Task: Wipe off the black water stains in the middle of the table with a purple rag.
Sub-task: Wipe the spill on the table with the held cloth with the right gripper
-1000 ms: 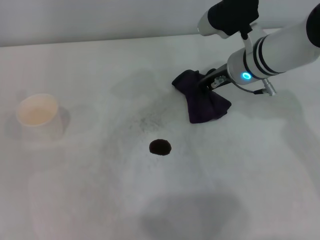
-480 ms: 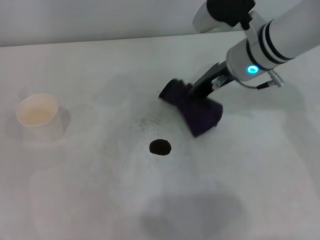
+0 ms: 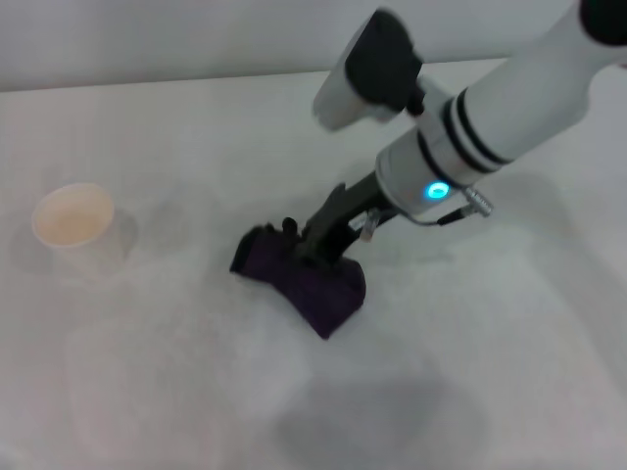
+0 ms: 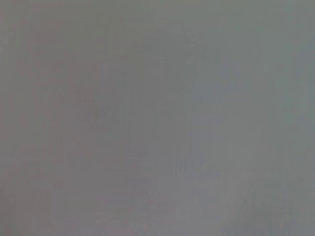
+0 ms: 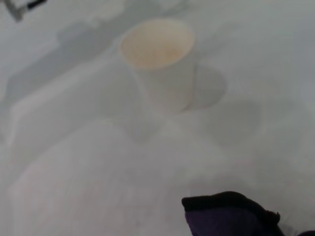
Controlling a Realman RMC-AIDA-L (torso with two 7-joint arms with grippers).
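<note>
Swept down from the far side, the right gripper [image 3: 315,247] pinches the purple rag [image 3: 304,279] beneath its fingers against the table [image 3: 147,392], covering the stain spot mid-wipe; next, likely rub back and forth.

The right claw [image 3: 312,245] drags the purple rag [image 3: 304,279] leftward and nearer, now covering the black stain's earlier spot.

The white table [image 3: 147,392] bears purple rag [image 3: 304,279] and paper cup [image 3: 76,227].
</note>
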